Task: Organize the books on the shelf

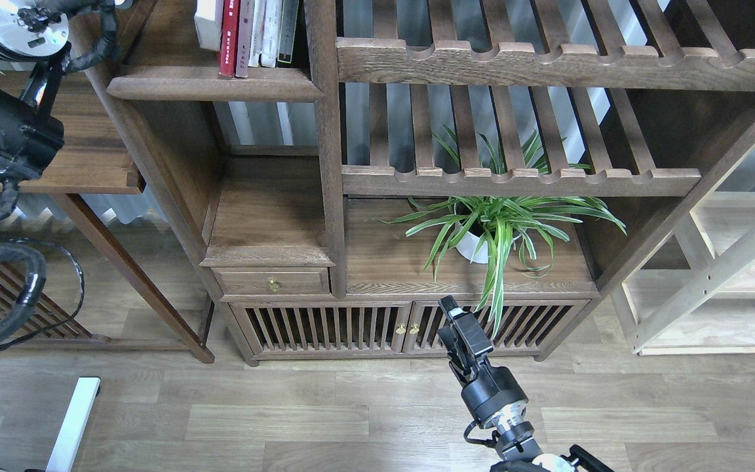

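The shelf [213, 84] is a dark-walnut board with a rounded front edge, at the top left. On it the books stand upright in a row, their tops cut off by the view's edge. They are a thick white-lavender paperback [207, 23], a red book [228, 38] and a maroon-brown book [244, 38]. My left arm [17, 23] comes up at the far left beside the shelf, and its gripper is past the top edge. My right gripper [454, 319] hangs low and empty in front of the cabinet doors. I cannot tell its fingers apart.
Thin white-spined [267, 29] and black-spined [286, 29] books stand right of the three. Slatted shelves with scalloped rails [522, 62] fill the right. A potted spider plant [492, 229] sits above the cabinet doors [325, 328]. A lighter wooden rack [718, 275] stands far right.
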Motion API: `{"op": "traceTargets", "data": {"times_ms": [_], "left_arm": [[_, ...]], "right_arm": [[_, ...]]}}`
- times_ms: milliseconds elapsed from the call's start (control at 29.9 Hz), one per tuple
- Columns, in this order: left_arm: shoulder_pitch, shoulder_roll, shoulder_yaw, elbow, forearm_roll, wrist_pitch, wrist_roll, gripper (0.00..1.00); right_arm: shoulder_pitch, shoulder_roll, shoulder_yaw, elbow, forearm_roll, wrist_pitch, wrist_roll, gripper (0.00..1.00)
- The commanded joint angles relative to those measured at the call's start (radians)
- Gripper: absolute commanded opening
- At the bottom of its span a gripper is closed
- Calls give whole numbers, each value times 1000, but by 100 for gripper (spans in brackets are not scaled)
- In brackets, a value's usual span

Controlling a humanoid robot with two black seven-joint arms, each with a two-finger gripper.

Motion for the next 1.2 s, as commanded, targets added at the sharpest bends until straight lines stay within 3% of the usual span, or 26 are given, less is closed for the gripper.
{"op": "traceTargets", "data": {"times_ms": [0,368,635,869,1170], "left_arm": [[0,-1,0,2,-2,0,-11,48],[2,5,-2,-12,-39,-3,-21,48],[45,22,-2,-103,-40,-6,-15,50],[205,114,-5,-344,-42,-12,-1,51],[404,245,-80,-548,-45,-18,-7,64]], "right_arm": [[1,-1,-1,0,0,0,0,100],[1,1,-1,0,-3,0,0,100],[6,1,13,-2,-1,0,1,100],[7,-4,16,0,0,0,1,100],[15,7,3,29,2,0,3,100]]}}
